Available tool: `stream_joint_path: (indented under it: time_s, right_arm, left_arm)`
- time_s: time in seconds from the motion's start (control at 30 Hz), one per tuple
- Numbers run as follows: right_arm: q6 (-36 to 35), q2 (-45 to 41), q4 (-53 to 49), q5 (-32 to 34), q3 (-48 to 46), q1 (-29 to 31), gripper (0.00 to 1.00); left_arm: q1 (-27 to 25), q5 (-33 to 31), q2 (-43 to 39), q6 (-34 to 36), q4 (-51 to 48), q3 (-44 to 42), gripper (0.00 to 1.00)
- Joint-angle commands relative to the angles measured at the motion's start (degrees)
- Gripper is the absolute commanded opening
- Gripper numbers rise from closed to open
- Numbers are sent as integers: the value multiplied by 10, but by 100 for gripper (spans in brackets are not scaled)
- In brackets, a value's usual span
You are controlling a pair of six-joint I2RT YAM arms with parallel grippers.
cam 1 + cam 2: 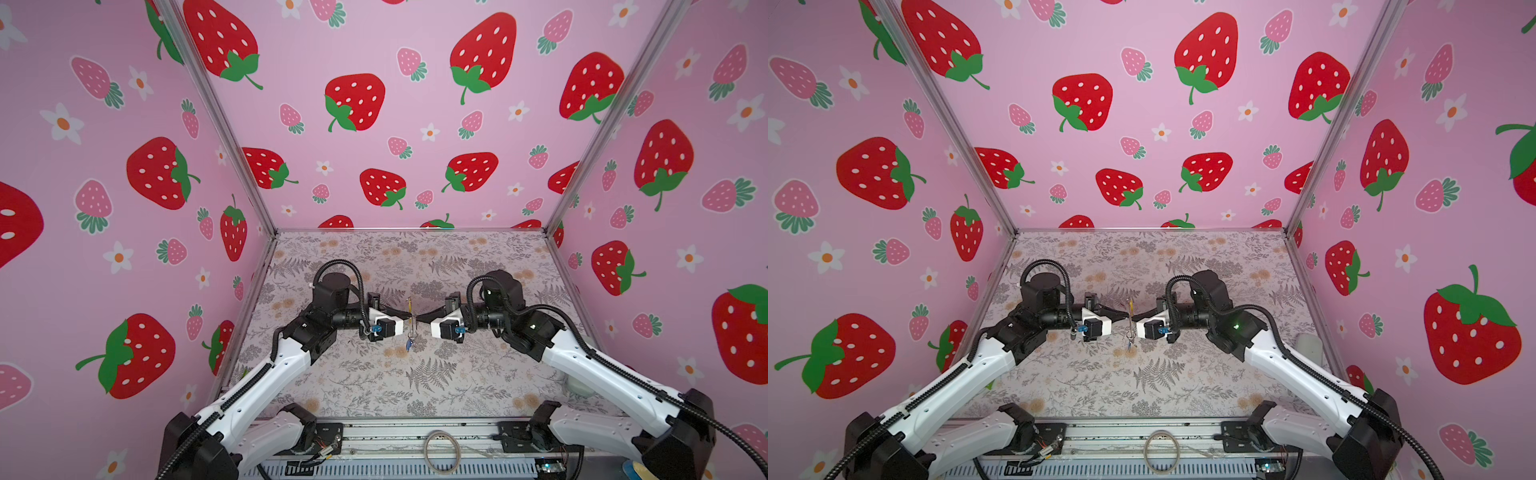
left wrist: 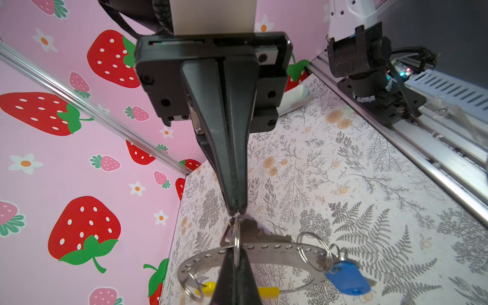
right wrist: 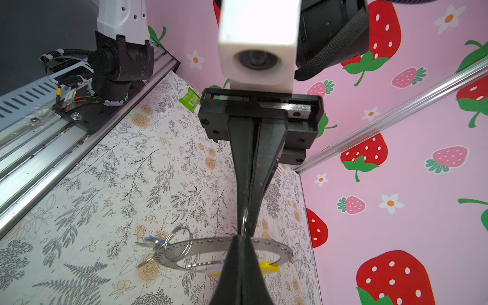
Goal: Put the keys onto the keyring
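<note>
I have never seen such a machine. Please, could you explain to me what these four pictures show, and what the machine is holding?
These are two robot arms, a left arm and a right arm, over a table with a flower pattern, inside pink strawberry walls. Two pictures look down from above at the whole scene; the two others come from a camera on each wrist. The left fingers and the right fingers are shut and meet at the keyring, a metal band with a yellow part, held above the table. A key with a blue tag hangs from it. A green wrapper lies at the table's edge.
</note>
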Motion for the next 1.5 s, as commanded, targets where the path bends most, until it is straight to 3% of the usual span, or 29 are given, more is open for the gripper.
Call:
stream_joint_path:
  time_s: [0.0, 0.83, 1.47]
  right_arm:
    - [-22, -12, -6, -22, 0, 6, 0]
    - [-53, -26, 58, 24, -39, 7, 0]
    - [-117, -58, 188, 129, -113, 19, 0]
  left_arm:
    - [7, 33, 1, -23, 31, 33, 0]
    - [26, 112, 13, -131, 77, 58, 0]
    - [40, 111, 39, -303, 213, 68, 0]
